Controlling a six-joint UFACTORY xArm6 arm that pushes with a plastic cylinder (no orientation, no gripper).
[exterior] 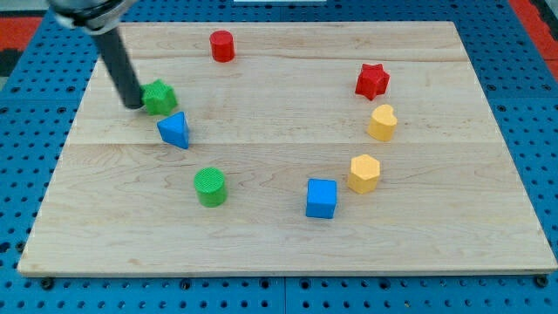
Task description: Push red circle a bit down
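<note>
The red circle is a short red cylinder near the top edge of the wooden board, left of centre. My tip is at the view's left, touching the left side of a green star-like block. The tip is well below and to the left of the red circle, apart from it. The dark rod slants up to the view's top left corner.
A blue triangle lies just below the green block. A green circle and a blue cube are lower down. A red star, a yellow heart and a yellow hexagon are at the right.
</note>
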